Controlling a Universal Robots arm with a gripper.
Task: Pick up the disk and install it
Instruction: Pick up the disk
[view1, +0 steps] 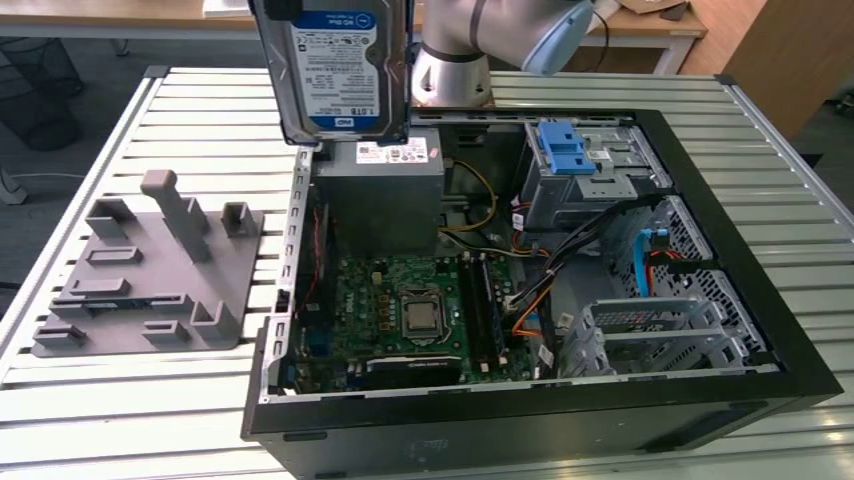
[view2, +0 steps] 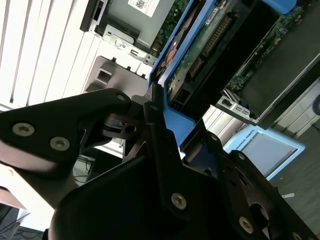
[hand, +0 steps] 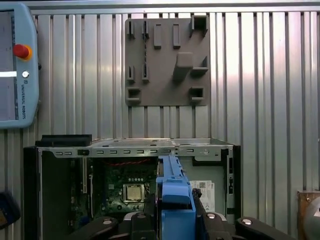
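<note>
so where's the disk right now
In the exterior view the disk hangs upright at the top edge, just above the power supply box inside the computer case.

Arm, exterior view: a silver-grey link with a pale blue joint cap stands near the far edge of the table, its upper part passing out of frame. Gripper, both wrist views: black fingers are closed from two sides on the blue carrier of the disk. The disk hangs on edge in the air.
</note>
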